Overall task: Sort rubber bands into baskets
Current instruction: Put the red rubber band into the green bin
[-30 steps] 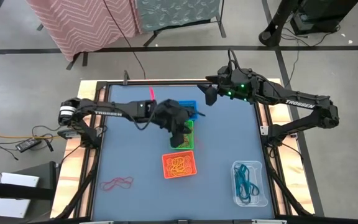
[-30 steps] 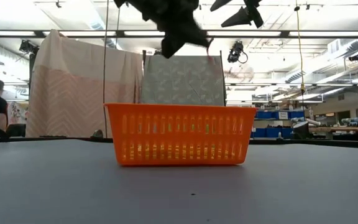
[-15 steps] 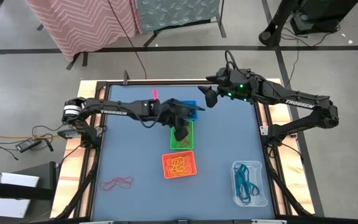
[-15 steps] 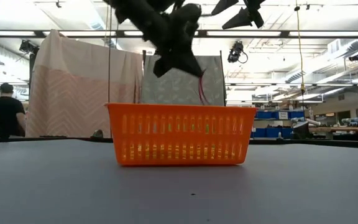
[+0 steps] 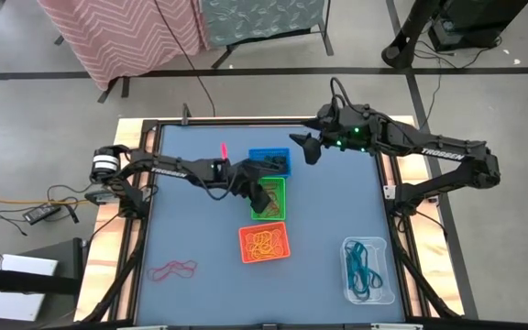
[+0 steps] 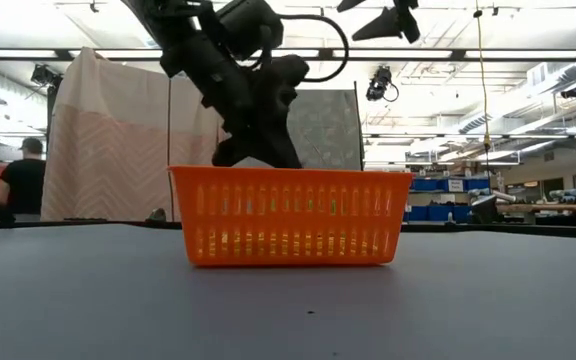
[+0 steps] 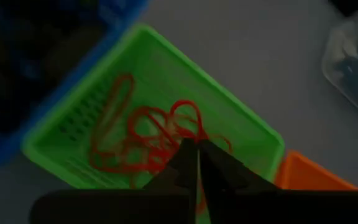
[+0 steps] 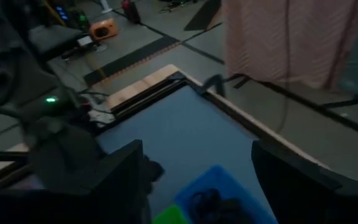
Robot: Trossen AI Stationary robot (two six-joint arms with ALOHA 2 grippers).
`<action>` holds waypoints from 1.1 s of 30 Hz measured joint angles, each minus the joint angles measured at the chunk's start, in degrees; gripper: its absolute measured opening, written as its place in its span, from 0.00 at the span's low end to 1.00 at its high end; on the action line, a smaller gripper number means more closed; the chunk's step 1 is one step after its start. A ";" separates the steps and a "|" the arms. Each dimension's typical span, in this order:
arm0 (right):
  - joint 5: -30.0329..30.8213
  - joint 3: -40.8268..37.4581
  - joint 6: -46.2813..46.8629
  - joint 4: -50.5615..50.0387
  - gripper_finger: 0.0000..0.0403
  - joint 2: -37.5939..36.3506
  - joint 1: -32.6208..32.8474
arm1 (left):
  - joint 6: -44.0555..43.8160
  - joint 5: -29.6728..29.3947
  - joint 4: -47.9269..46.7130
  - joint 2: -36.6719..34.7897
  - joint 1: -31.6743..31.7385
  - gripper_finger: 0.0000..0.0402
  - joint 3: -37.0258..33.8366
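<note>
Blue-grey tabletop [image 5: 200,229] carries the work. Left tool [image 7: 196,163], fingers nearly together and pinching a red band, hangs directly over tangled red rubber bands [image 7: 154,137] in the green plastic basket [image 7: 241,118], likely dropping them. Right tool [image 5: 306,148] waits wide open.

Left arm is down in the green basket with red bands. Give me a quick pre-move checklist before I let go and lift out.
1. left gripper over the green basket: ok.
2. Its load matches the red bands inside: ok.
3. Fingers released: not ok, almost shut.
4. Band free of the fingers: not ok.
5. right gripper parked open above the table's far side, clear of the lift path: ok.
6. Loose red bands on the table remain to sort: not ok.
</note>
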 joint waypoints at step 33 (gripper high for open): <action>7.28 0.00 20.61 5.48 0.77 5.55 24.40 | -11.81 -14.75 -24.27 -15.78 -49.90 0.55 -9.53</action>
